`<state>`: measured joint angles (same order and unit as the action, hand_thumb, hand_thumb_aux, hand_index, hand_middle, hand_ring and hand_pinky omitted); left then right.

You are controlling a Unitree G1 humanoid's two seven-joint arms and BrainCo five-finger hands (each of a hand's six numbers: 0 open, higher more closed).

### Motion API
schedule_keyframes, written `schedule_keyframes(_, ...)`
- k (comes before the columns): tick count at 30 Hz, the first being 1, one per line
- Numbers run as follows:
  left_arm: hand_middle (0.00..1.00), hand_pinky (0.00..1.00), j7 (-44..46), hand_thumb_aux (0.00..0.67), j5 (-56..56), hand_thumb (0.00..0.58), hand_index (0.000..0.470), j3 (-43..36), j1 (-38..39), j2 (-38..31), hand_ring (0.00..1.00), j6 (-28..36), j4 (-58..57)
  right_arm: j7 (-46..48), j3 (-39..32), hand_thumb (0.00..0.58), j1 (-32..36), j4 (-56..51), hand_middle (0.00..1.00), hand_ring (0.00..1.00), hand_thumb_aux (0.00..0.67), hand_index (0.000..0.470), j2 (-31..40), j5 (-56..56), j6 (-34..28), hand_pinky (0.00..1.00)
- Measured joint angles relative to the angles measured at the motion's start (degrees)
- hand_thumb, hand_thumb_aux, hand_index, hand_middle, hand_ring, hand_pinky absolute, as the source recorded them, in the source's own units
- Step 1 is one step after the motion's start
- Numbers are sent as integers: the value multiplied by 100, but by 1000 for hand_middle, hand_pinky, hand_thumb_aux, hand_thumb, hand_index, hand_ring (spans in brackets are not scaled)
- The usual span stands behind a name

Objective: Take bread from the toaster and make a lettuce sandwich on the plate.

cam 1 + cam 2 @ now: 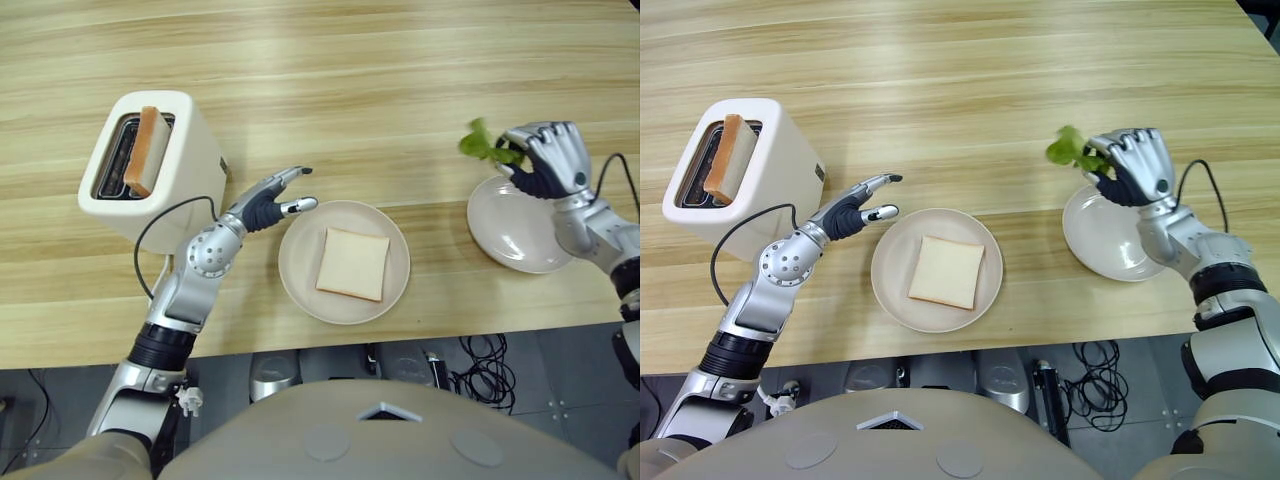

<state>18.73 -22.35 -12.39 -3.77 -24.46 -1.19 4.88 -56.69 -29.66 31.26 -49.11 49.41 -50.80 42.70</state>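
Observation:
A cream toaster [175,165] stands at the left with one slice of bread [147,150] sticking up from a slot. On the middle plate [300,280] lies a white bread slice [353,263]. My left hand [270,205] hovers open between the toaster and that plate, fingers stretched toward the plate's rim. At the right, my right hand [545,158] is shut on a green lettuce leaf [482,143], held above the far edge of a second, bare plate [510,240].
A black cord [160,225] loops from my left wrist back to my left forearm. Another cable [615,170] trails by my right wrist. Bare wooden tabletop [350,90] stretches behind the plates.

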Motion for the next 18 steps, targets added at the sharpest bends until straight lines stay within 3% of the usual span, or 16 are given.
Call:
schedule_keyframes(8, 0, 0, -117, 0, 58, 0, 0, 208, -103, -4, 0, -30, -116, 643, -106, 580, 4, 1092, 1000, 1000, 670, 460, -821, -248, 55, 1000)
schedule_keyframes(18, 0, 0, -124, 0, 68, 0, 0, 328, -194, -5, 0, -105, -178, 1017, -581, 580, -63, 1254, 1000, 1000, 670, 460, -1487, -863, 144, 1000)
